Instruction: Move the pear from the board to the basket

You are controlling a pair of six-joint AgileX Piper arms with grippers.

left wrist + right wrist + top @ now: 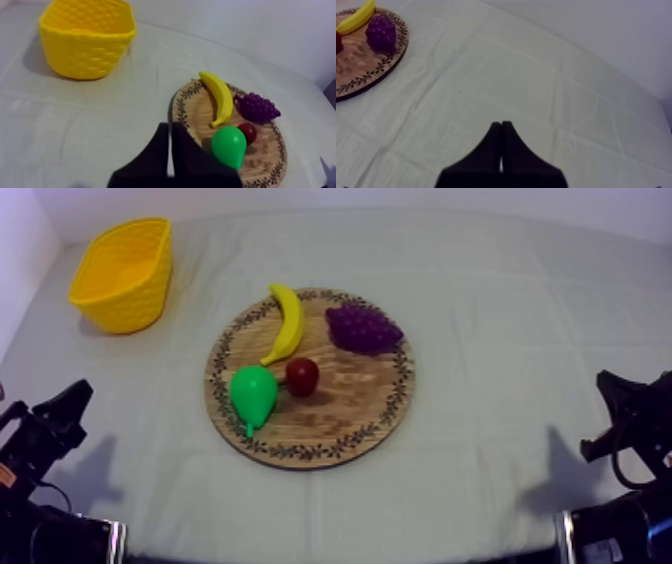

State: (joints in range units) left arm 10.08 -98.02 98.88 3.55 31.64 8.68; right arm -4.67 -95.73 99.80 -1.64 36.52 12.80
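Note:
A green pear (253,394) lies on the left part of the round wooden board (350,423), stem toward the front. In the left wrist view the pear (228,145) rests to the right of my left gripper (170,131), whose fingers lie together as a narrow wedge, shut on nothing. The yellow basket (125,273) stands at the table's far left, seen as well in the left wrist view (86,44). My left gripper (75,400) sits low at the left edge. My right gripper (501,125) is shut over bare cloth, low at the right edge (612,386).
On the board also lie a banana (287,322), a bunch of purple grapes (364,327) and a small red fruit (302,375) touching the pear's right side. Bare cloth stretches between board and basket.

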